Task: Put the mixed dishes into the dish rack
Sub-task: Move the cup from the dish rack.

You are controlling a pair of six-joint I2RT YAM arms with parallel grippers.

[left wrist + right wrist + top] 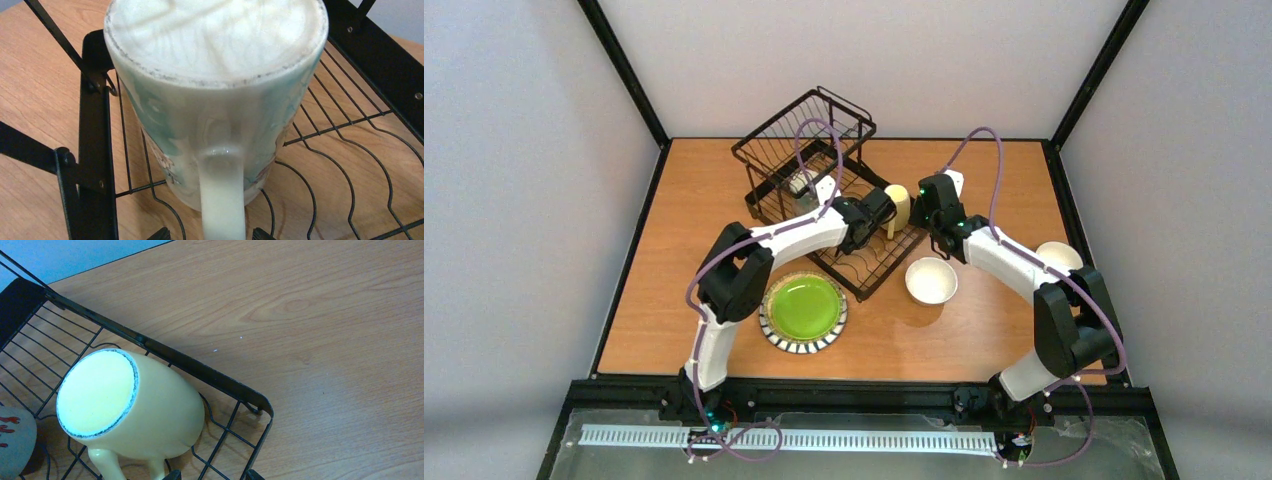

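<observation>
Cream ceramic is filling the left wrist view: a cream mug (215, 100) is sitting bottom-up on the slotted base of the dish rack (95, 165), its handle pointing straight back at the camera. The left end effector (212, 235) is standing open, its fingertips (162, 234) straddling the handle with a gap showing on either side, so it is gripping nothing.

In the right wrist view another mug is leaning a little, lying close inside the rack's corner rail. The right end effector (212, 476) is hovering just beside it with its tips apart and nothing between them. A greyish rounded thing (12, 440) with red marks is peeking in at the left edge of that view; what it is cannot be told.

From above, the rack is lying slantwise at the middle of the wooden tabletop (694, 200), its raised basket tier at the far end. The lime-green plate (802, 308) with its striped rim is lying flat on the tabletop on the near side of the rack, just beside the left arm's elbow. A white bowl (931, 280) is sitting upright just off the rack's near corner. A second bowl (1059, 257) is showing partly behind the right arm, near the tabletop's right edge.
</observation>
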